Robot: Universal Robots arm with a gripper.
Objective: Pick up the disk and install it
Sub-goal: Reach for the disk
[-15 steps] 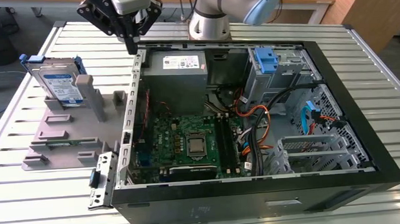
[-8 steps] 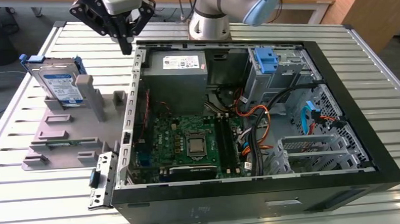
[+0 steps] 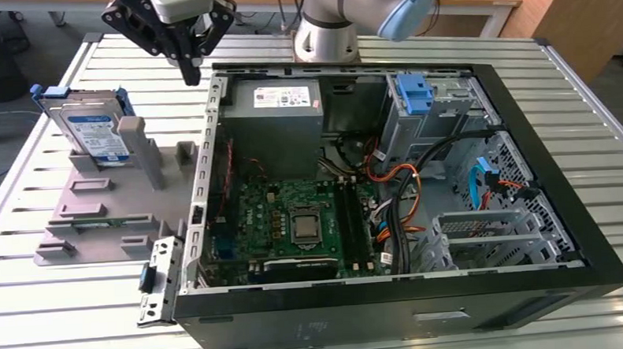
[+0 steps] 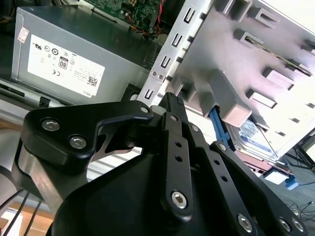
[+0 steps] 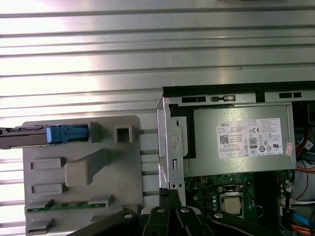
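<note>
Status, from the exterior view's left: the disk (image 3: 91, 129) stands on edge in the grey fixture (image 3: 103, 211) on the slatted table (image 3: 44, 312). Its blue bracket is on and nothing touches it. It isn't picked up yet, so none of the task is done.

My gripper (image 3: 189, 68) hangs over the gap between the fixture and the open PC case (image 3: 402, 312), near the case's back corner and well apart from the disk. The jaws are closed and hold nothing. In the first wrist view the disk shows edge-on, clear of my jaws.

Further right, inside the case: power supply (image 3: 277, 101), motherboard (image 3: 292, 223), then the drive cage (image 3: 434, 98) with its blue latch. The cage looks vacant to me, but cables and sheet metal hide the slot, so I'm not certain.

Remaining: both the pick-up and the install.
</note>
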